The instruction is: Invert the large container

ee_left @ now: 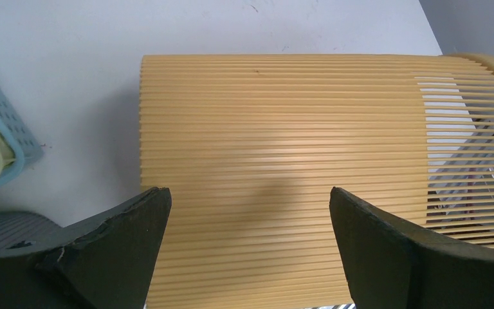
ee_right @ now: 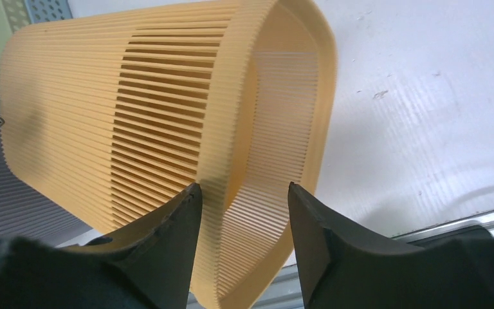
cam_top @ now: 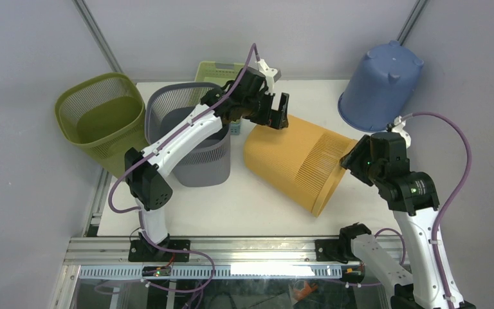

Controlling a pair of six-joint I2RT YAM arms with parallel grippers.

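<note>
We see the orange bin [cam_top: 296,161] lying on its side on the white tabletop [cam_top: 231,206], its closed base toward the back left and its open mouth toward the near right. The left gripper [ee_left: 249,193] hangs just above the bin's ribbed wall near the base, its jaws spread wide and holding nothing. The right gripper [ee_right: 241,190] sits at the mouth with the rim between its jaws, one finger outside the wall and one inside. It does not pinch the rim. A grey basket [cam_top: 193,129] stands just left of the bin, a green basket [cam_top: 100,119] beyond it, and a blue bucket [cam_top: 381,84] stands upside down at the back right.
</note>
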